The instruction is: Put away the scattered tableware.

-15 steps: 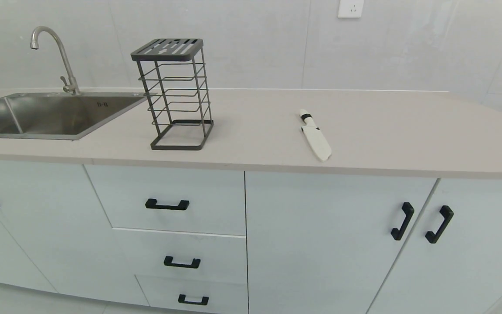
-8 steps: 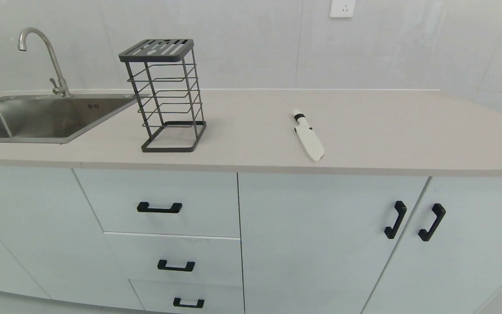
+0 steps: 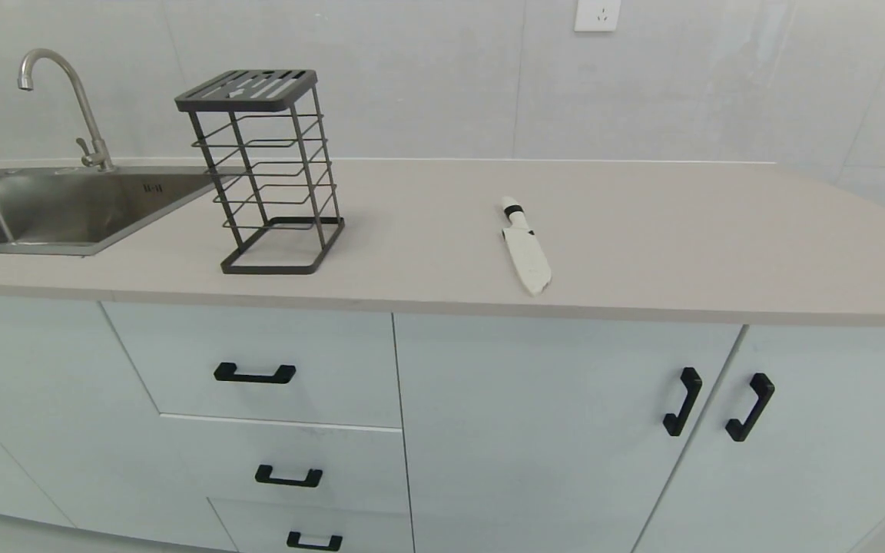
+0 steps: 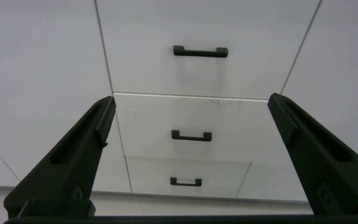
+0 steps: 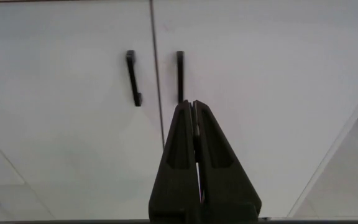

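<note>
A white knife with a black band on its handle lies on the beige countertop, its tip close to the front edge. Left of it stands an empty black wire rack with a slotted top. My left gripper is open, its dark fingers spread wide, facing the stacked drawers below counter height. My right gripper is shut with nothing in it, pointing at the cabinet doors with their two black handles.
A steel sink with a curved faucet is set into the counter at the far left. White drawers and cabinet doors with black handles fill the front below. A tiled wall with a socket stands behind.
The whole head view has shifted, so the camera has moved; the rack and knife now sit further left in the picture. Nothing on the counter has itself moved.
</note>
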Available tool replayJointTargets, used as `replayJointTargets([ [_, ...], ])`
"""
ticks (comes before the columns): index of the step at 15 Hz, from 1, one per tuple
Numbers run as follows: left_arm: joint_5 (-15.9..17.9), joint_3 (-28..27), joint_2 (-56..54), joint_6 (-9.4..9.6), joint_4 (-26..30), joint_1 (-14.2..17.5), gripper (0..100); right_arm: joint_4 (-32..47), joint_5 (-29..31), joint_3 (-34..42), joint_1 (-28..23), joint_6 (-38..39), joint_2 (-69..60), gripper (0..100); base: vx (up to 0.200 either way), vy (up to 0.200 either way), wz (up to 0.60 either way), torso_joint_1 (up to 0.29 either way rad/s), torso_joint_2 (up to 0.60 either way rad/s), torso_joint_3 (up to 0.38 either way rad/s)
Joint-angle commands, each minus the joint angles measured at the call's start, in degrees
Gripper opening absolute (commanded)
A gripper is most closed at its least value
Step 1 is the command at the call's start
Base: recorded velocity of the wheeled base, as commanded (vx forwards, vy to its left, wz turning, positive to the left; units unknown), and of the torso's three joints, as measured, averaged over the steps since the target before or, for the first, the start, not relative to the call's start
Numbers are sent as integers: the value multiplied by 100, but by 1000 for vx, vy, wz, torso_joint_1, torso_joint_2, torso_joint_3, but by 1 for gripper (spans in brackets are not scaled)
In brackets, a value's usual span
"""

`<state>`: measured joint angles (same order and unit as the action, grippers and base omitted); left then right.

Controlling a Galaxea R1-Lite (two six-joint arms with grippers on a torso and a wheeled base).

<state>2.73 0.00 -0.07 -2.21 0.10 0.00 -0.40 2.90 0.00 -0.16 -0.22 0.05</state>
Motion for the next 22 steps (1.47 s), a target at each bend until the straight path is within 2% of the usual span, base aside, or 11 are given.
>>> replayJointTargets([
  [1,-9,0,7,-8,-1,0,100,-4,0,0,-2,-4,13,0,0,0,0,0,0,0],
  [5,-9,0,7,-8,-1,0,100,-4,0,0,-2,-4,13,0,0,0,0,0,0,0],
  [8,-9,0,7,-8,-1,0,100,-4,0,0,-2,-4,13,0,0,200,0,2,2,1],
  [11,-176,0,7,-43,-1,0,100,5,0,0,-2,-4,13,0,0,0,0,0,0,0],
  [16,-203,0,7,-52,-10,0,100,5,0,0,-2,-4,13,0,0,0,0,0,0,0],
  [17,-203,0,7,-17,-1,0,100,5,0,0,-2,-4,13,0,0,0,0,0,0,0],
  [19,-176,0,7,256,8,0,100,5,0,0,-2,-4,13,0,0,0,0,0,0,0],
  [22,-185,0,7,238,8,0,100,5,9,0,-2,-4,13,0,0,0,0,0,0,0],
])
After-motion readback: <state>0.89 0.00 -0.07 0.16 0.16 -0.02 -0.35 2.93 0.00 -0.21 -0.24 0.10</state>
